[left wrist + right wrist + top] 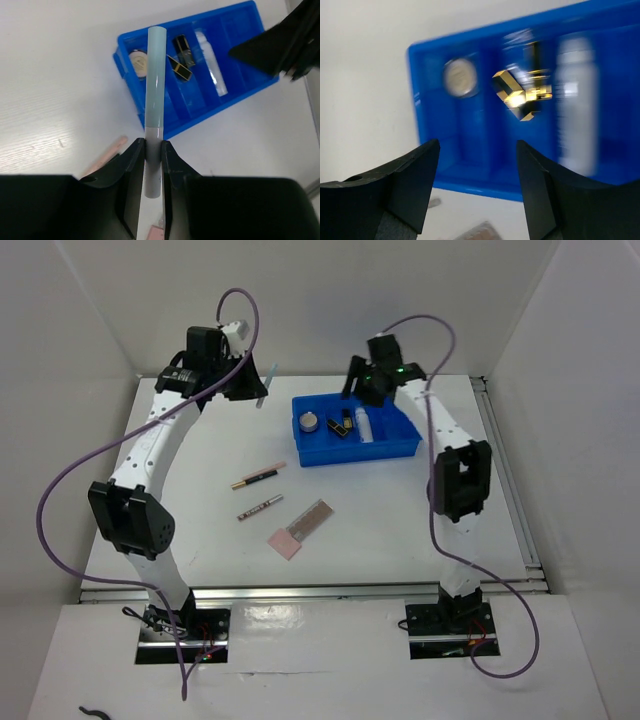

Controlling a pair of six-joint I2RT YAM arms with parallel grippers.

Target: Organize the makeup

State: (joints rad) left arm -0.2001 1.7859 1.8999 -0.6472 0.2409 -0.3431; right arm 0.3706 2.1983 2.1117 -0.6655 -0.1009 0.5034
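Makeup (338, 424) half sorted, collision risk ahead

My left gripper (152, 150) clamps one end of a pale green pencil (155, 85), raised near the blue tray (360, 454). My right gripper (476, 150) hangs over the tray, jaws apart, empty. Compact (460, 77), lipsticks (520, 92) and clear tube (575, 115) lie inside; three pencils (258, 476) and the palette (300, 530) lie on the table (200, 450). Likely risks: my arms colliding over the tray, or the end-held pencil pivoting loose.

Lab cell: white walls (90, 300), bolted arms (150, 450)
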